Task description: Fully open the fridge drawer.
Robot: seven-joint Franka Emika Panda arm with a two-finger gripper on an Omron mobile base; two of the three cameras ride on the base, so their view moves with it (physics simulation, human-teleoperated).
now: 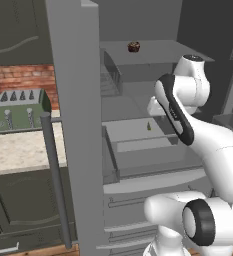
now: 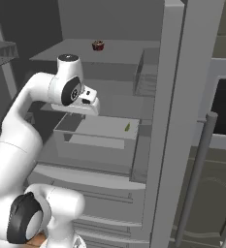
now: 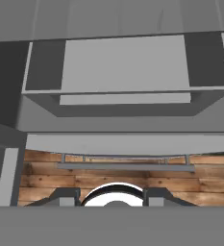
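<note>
Two small dark fingertips [image 3: 68,196] of the claw [image 3: 112,197] poke up at the bottom of the hand view. They sit wide apart, and nothing is between them. The claw holds nothing and touches nothing that I can see.

From the hand view, the fridge drawer [image 3: 125,103] lies straight ahead of the claw, a little way off and not touching it. We look down into the grey box from above. Its flat front faces the claw. A paler lip [image 3: 128,143] runs across below the front. Under that is a thin bar handle [image 3: 125,166], and a wooden floor [image 3: 108,180] shows behind it.

From the left base view, the white arm [image 1: 198,135] reaches up and into the open fridge, and the hand sits above the front of the fridge drawer [image 1: 138,145]. The drawer sticks out partway from under its shelf. In the right base view the white hand [image 2: 85,99] hangs just over the near left corner of the drawer [image 2: 97,138]. A tiny green thing [image 2: 127,127] lies inside the drawer.

A small brown cupcake [image 2: 98,45] sits on the top shelf [image 2: 129,48]. A green toaster [image 1: 20,110] stands on the counter [image 1: 18,155] beside the fridge.
</note>
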